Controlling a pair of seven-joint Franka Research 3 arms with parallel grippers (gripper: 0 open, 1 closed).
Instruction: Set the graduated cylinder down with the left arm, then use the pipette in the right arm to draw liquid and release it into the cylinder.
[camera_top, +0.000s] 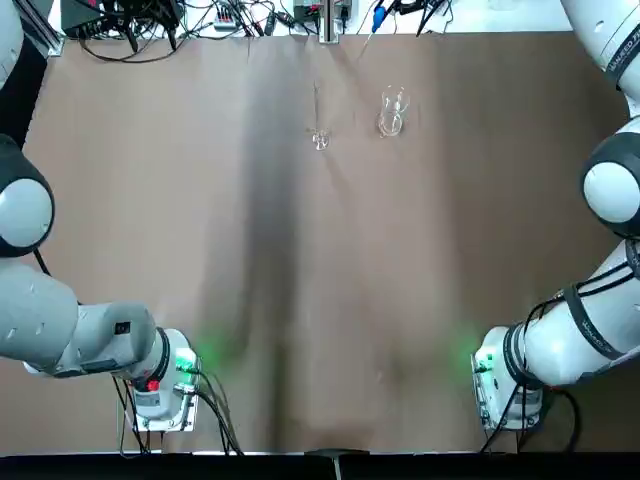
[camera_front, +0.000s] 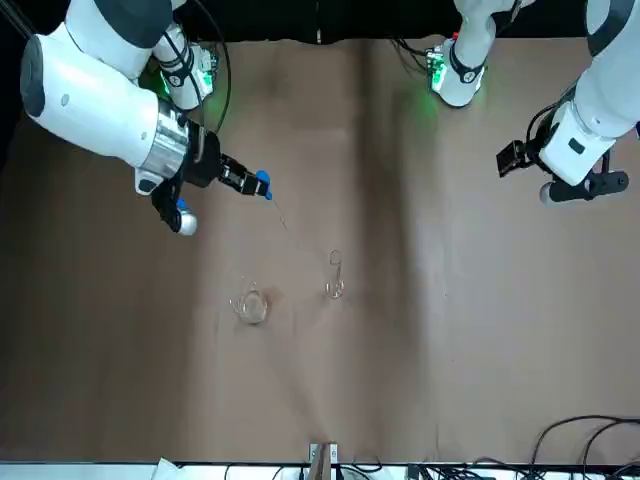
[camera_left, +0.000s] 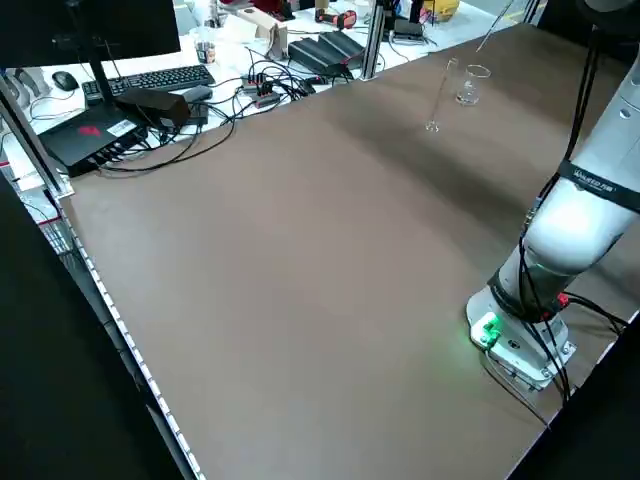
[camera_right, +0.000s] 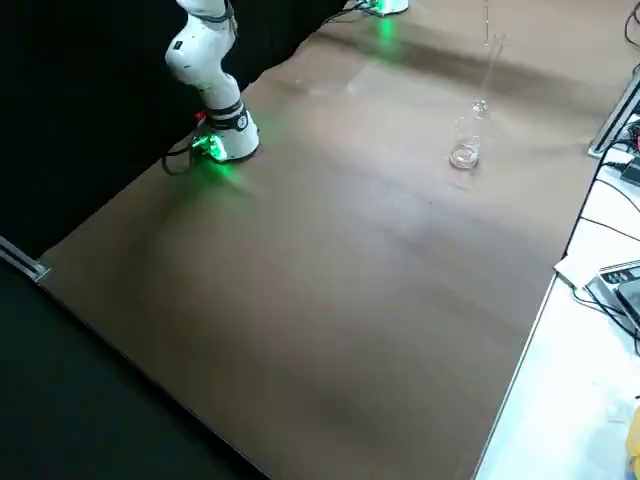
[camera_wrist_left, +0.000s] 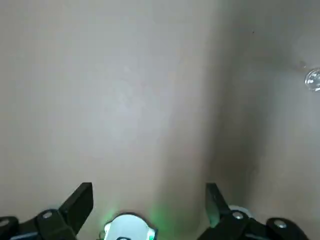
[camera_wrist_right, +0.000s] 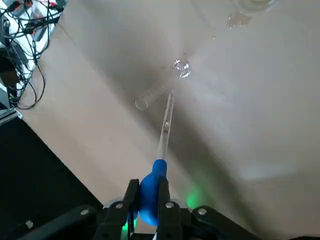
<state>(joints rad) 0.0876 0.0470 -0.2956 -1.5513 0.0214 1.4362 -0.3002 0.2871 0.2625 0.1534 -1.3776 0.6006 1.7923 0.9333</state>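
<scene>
The cylinder (camera_top: 319, 122) stands upright on the far middle of the table (camera_top: 300, 300), nothing holding it, with the squat beaker (camera_top: 391, 113) just to its right. The pipette (camera_wrist_right: 164, 131) hangs in the air above the table, its tip aimed down near the cylinder's mouth, blue bulb (camera_front: 262, 183) pinched in the right gripper (camera_wrist_right: 148, 194). The left gripper (camera_wrist_left: 149, 201) is raised well off to the left, fingers spread and holding nothing.

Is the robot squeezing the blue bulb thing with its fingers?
Yes, the right gripper has its fingers closed on the blue bulb of the pipette.
</scene>
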